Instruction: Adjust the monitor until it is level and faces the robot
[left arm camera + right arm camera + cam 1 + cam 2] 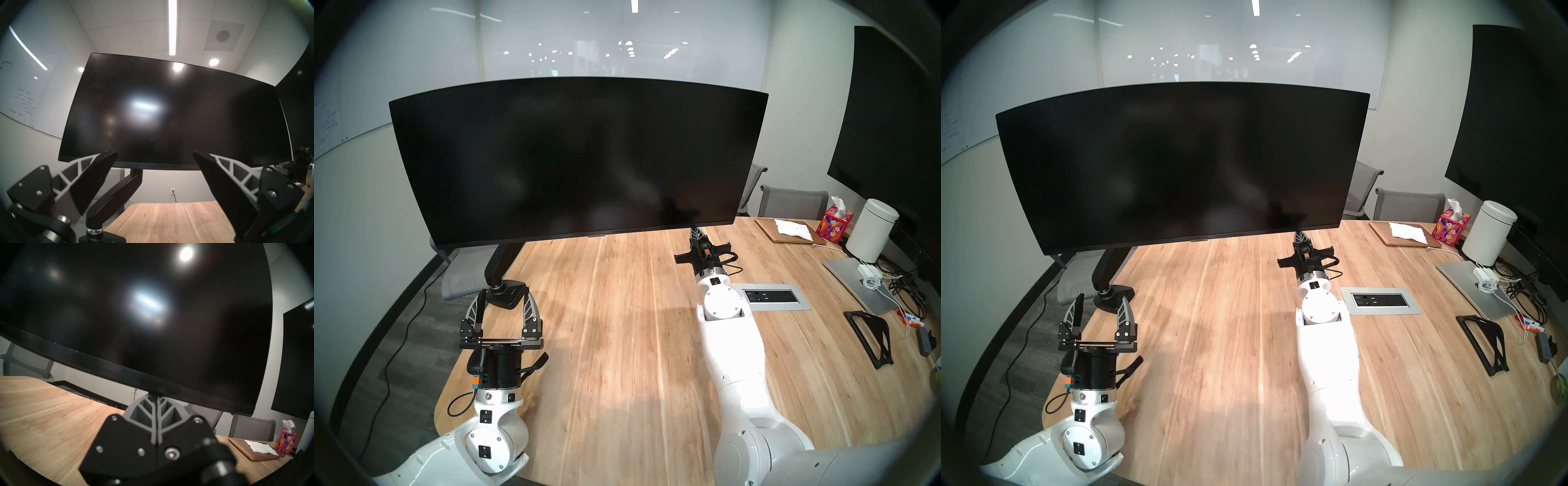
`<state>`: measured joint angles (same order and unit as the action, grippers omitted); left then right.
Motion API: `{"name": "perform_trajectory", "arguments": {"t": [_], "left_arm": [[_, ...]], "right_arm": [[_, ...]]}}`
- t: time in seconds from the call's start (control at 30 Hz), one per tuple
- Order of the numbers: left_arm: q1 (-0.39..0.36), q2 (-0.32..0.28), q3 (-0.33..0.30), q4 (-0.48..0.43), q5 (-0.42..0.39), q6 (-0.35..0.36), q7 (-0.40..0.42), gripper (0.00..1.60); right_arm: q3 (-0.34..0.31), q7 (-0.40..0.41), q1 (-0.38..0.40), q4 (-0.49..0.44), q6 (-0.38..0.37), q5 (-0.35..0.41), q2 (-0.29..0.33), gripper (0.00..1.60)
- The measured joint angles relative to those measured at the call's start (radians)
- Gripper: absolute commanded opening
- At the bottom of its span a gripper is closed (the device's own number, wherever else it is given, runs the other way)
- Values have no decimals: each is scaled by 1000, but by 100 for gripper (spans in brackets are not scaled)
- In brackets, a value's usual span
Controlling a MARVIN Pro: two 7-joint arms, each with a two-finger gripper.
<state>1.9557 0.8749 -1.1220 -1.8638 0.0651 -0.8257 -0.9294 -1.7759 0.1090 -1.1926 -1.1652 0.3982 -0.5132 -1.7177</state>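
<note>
The monitor (578, 159) (1178, 163) is a wide curved black screen on a black jointed arm (499, 261) with a small base (509, 293) at the table's left edge. Its right end sits slightly higher than its left. My right gripper (695, 230) (155, 396) is shut with nothing between the fingers. Its tips touch the underside of the monitor's (136, 310) bottom edge, near the right end. My left gripper (504, 302) (155, 154) stands open just in front of the base and below the monitor (169, 110), holding nothing.
A large flat wall screen (890, 118) hangs on the right. On the wooden table (619, 322) at right are a brown laptop (789, 229), tissue box (836, 224), white canister (872, 234), silver laptop (853, 285), cables, black stand (870, 336) and power panel (770, 296). Grey chairs (794, 202) stand behind.
</note>
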Motion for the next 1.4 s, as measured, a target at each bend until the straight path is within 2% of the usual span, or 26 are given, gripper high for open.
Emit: {"name": "perform_trajectory", "arguments": {"t": [0.63, 0.97, 1.4], "left_arm": [[0, 0, 0, 0, 0, 0, 0, 160], [0, 0, 0, 0, 0, 0, 0, 160], [0, 0, 0, 0, 0, 0, 0, 160]], "right_arm": [[32, 108, -151, -214, -11, 88, 32, 0], [24, 155, -208, -272, -32, 136, 54, 0], [37, 206, -268, -324, -20, 175, 75, 0]]}}
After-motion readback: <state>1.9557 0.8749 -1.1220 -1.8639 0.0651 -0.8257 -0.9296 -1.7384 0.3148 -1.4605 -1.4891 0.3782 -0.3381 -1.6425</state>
